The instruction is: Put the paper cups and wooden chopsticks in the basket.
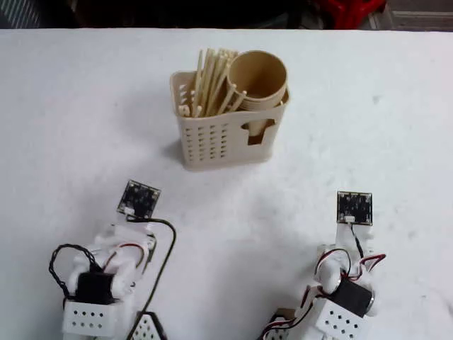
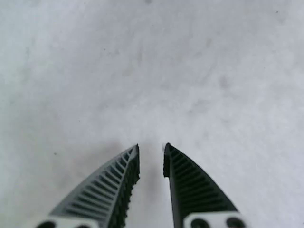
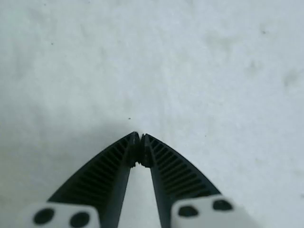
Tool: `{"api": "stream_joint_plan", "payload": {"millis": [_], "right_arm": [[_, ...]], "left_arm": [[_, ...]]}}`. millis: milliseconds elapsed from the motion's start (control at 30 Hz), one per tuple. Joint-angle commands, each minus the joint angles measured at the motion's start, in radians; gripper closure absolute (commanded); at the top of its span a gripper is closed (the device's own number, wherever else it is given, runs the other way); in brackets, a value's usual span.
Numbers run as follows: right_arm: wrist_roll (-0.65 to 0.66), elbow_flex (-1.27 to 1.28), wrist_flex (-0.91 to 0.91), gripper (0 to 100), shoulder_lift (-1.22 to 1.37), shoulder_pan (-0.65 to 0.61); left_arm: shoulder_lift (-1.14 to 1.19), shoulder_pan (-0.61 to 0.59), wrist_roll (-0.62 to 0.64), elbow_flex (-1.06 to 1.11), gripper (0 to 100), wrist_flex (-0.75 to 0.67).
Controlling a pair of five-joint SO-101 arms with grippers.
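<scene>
A beige slotted basket (image 1: 225,142) stands upright at the far middle of the white table. Several wooden chopsticks (image 1: 211,81) lean in its left side, and stacked tan paper cups (image 1: 258,78) sit in its right side, tilted a little. Both arms rest folded at the near edge, well short of the basket: the left arm (image 1: 117,262) and the right arm (image 1: 347,283). My left gripper (image 2: 152,148) hovers over bare table, its fingertips slightly apart with nothing between them. My right gripper (image 3: 139,137) is shut and empty, its tips touching above bare table.
The white tabletop (image 1: 368,127) stretches wide on both sides of the basket and between it and the arms. A black cable (image 1: 164,255) loops beside the left arm. Dark clutter lies beyond the table's far edge.
</scene>
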Motion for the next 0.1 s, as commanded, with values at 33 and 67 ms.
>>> {"api": "stream_joint_plan", "payload": {"millis": [33, 67], "right_arm": [[-0.006, 0.009, 0.001, 98.1, -0.008, 0.004], [-0.006, 0.009, 0.001, 98.1, -0.008, 0.004]], "left_arm": [[-0.008, -0.01, 0.012, -0.002, 89, 0.005], [-0.008, -0.01, 0.012, -0.002, 89, 0.005]]}}
